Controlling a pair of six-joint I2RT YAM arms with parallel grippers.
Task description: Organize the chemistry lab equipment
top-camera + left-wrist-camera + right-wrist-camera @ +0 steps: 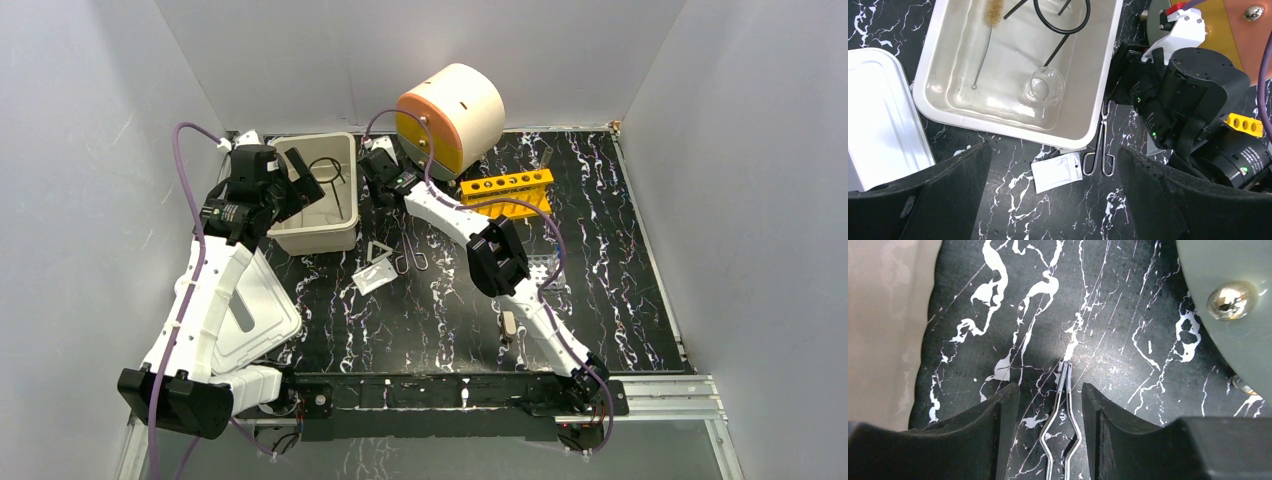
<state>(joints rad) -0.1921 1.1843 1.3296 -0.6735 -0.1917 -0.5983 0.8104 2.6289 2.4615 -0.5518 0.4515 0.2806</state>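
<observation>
Thin metal tongs (1065,375) lie flat on the black marbled table, their tips between the fingers of my right gripper (1049,390). It stands open astride them, with a gap on each side. The overhead view shows the tongs (413,250) beside a metal triangle (380,250) and a white square pad (372,275). My left gripper (1055,200) is open and empty, high over the pad (1057,171) and the near rim of the white tub (998,127). Inside the tub lie a clear beaker (1044,87), a black ring with handle (1062,17) and a brush (993,12). A brown-handled tool (509,325) lies by the right arm.
The cream-and-orange drawer unit (450,115) stands at the back, close to my right gripper (383,172). An orange rack with holes (505,190) sits to its right. A white lid (250,315) lies near the left arm. Grey walls close in three sides.
</observation>
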